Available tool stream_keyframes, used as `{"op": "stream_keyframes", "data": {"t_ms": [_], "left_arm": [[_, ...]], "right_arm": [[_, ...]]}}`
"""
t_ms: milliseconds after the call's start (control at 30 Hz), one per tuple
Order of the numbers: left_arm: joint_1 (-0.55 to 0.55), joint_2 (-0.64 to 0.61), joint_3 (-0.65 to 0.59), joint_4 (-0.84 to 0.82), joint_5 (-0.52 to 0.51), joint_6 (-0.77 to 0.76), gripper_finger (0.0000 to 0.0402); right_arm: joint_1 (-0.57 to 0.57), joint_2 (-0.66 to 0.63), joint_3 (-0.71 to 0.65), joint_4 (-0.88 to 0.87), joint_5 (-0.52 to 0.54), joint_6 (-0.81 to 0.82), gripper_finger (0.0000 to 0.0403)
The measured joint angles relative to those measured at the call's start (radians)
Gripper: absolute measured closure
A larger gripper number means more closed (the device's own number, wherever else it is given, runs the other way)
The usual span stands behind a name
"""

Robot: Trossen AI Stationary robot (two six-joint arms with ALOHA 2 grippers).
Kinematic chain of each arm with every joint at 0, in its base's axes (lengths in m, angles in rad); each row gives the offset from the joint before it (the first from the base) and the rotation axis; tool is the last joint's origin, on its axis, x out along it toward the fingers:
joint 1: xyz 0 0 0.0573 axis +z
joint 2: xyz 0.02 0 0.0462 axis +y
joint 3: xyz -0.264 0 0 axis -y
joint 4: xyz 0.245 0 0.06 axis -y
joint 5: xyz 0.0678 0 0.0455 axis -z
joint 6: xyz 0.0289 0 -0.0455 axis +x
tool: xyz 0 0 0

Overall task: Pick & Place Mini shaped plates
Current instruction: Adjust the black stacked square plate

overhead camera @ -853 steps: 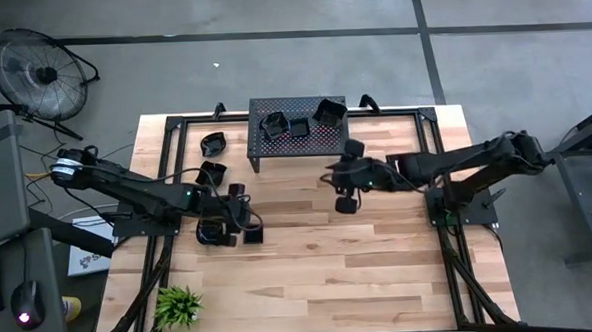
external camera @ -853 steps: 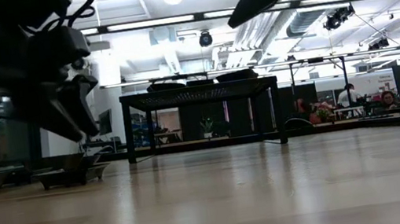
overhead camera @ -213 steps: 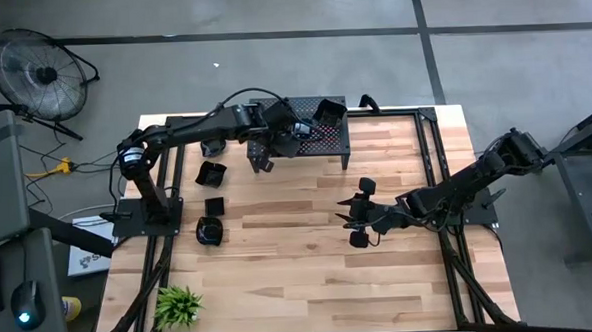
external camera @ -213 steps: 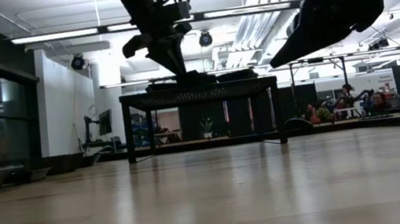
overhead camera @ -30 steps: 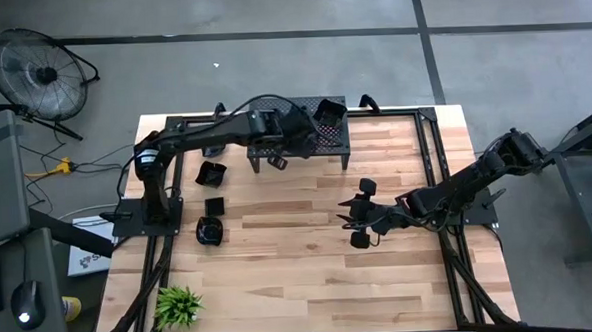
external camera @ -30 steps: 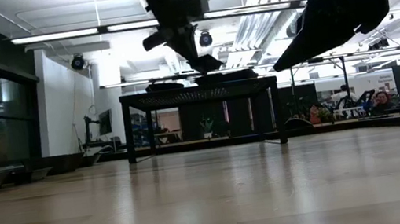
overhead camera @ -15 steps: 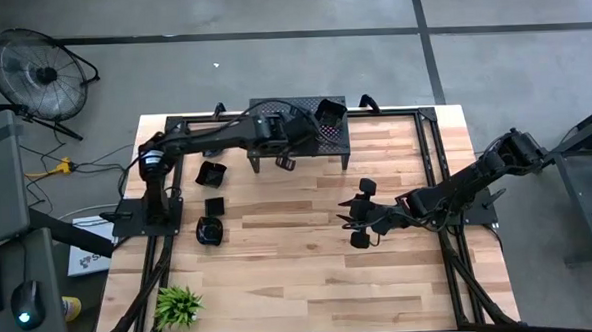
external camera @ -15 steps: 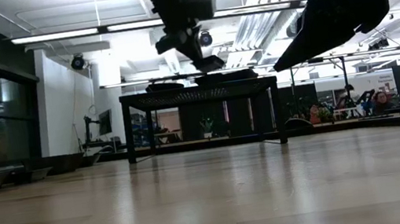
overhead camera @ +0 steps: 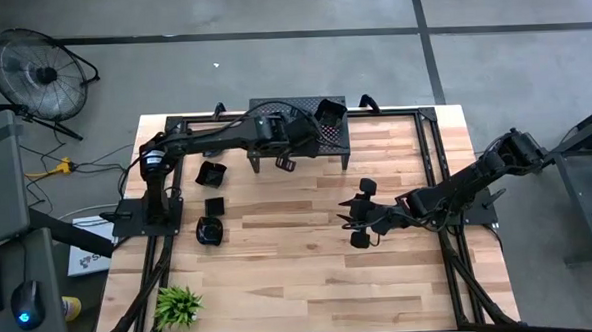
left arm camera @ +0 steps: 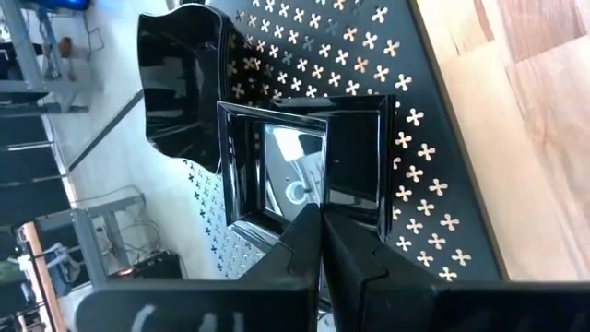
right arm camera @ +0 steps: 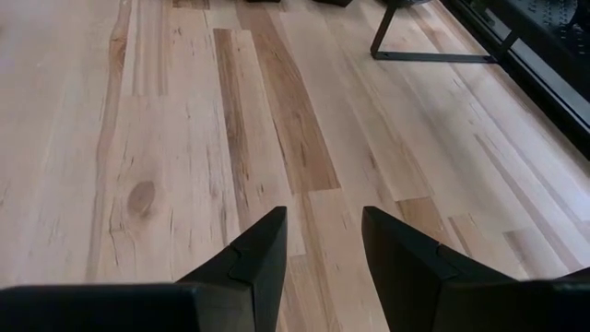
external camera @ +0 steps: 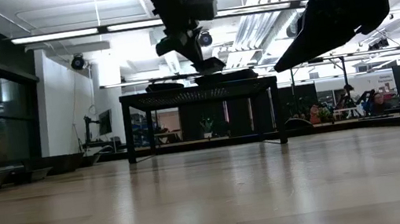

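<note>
— Where is the left gripper (left arm camera: pixel 320 214) right now?

— Over the perforated stand (overhead camera: pixel 335 140) at the far side of the bench (overhead camera: pixel 311 275). Its jaws are pressed together, and from the wrist view the tips meet on the near rim of a square plate (left arm camera: pixel 323 166) that sits on the stand's patterned top (whether they truly pinch the rim or just touch it, I cannot tell).

— Any other plates up there?

— Yes. Just beside the square one, on the same stand, is a wavy-edged plate (left arm camera: pixel 180 88), the two touching or nearly so. From above, that same wavy-edged plate (overhead camera: pixel 330 111) sits at the stand's far right corner.

— And the ones down on the bench?

— Four, near the left arm's base: one partly hidden under the arm, a lobed plate (overhead camera: pixel 210 174), a small square plate (overhead camera: pixel 214 206) below it, and a round plate (overhead camera: pixel 210 230) closest to the front. They lie apart from each other. A small green plant (overhead camera: pixel 178 305) stands at the front left corner.

— The right gripper (right arm camera: pixel 319 242)?

— Hanging above bare wood around the middle of the bench, jaws spread apart, nothing between them.
</note>
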Motion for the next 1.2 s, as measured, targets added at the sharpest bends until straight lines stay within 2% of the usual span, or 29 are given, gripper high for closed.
{"op": "stream_keyframes", "data": {"t_ms": [367, 800, 933, 1200], "left_arm": [[-0.007, 0.000, -0.052, 0.012, -0.019, -0.015, 0.0400], [-0.007, 0.000, -0.056, 0.028, -0.009, 0.011, 0.0393], [-0.006, 0.000, -0.056, 0.029, 0.009, 0.034, 0.0369], [-0.007, -0.001, -0.053, 0.030, 0.019, 0.044, 0.0293]], "right_arm": [[0.000, 0.000, 0.000, 0.000, -0.002, 0.003, 0.0265], [0.000, 0.000, 0.000, 0.000, -0.001, 0.003, 0.0265], [0.000, 0.000, 0.000, 0.000, -0.001, 0.003, 0.0265], [0.000, 0.000, 0.000, 0.000, -0.001, 0.003, 0.0265]]}}
